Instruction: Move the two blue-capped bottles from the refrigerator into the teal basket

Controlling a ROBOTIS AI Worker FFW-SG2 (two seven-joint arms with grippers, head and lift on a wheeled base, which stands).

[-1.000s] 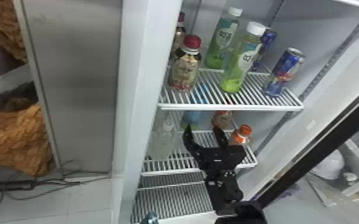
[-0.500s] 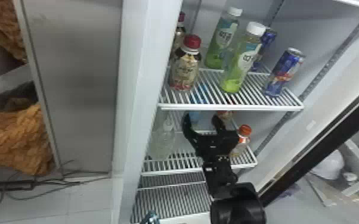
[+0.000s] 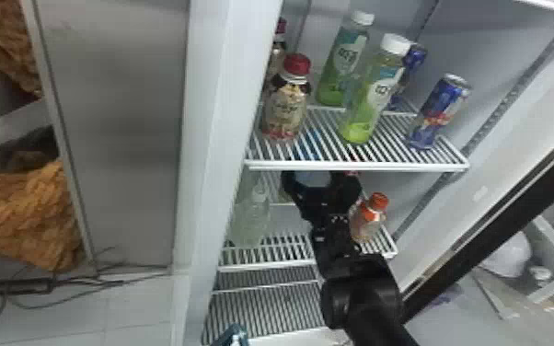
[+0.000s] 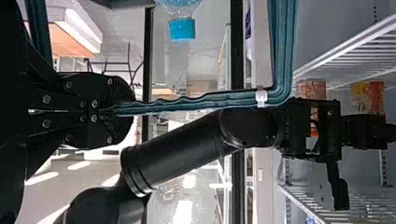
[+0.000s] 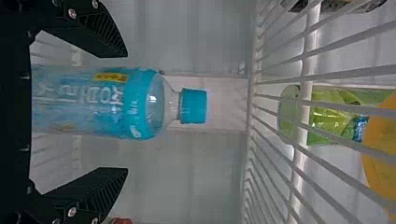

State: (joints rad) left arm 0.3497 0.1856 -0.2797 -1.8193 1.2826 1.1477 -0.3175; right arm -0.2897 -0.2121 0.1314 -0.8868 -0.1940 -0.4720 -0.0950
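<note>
In the head view my right gripper (image 3: pixel 321 180) reaches in under the upper shelf, a blue bottle (image 3: pixel 312 177) between its fingers. My right gripper (image 5: pixel 126 112) is open in the right wrist view, one finger on each side of the upright blue-capped bottle (image 5: pixel 100 105), with gaps to both. A corner of the teal basket (image 3: pixel 235 333) shows low in the head view. The left wrist view has my left gripper (image 4: pixel 122 110) shut at the teal basket's rim (image 4: pixel 205 99); another blue-capped bottle (image 4: pixel 182 29) is beside that rim.
Above the right arm, the upper shelf (image 3: pixel 359 165) carries green bottles (image 3: pixel 372 99), red-capped bottles (image 3: pixel 287 103) and cans (image 3: pixel 439 112). An orange-capped bottle (image 3: pixel 369 218) stands close to the right gripper's right side, a clear bottle (image 3: pixel 252 216) to its left.
My right gripper has moved deeper into the refrigerator, under the upper shelf, and its fingers now flank the blue bottle. The basket corner has shifted only slightly.
</note>
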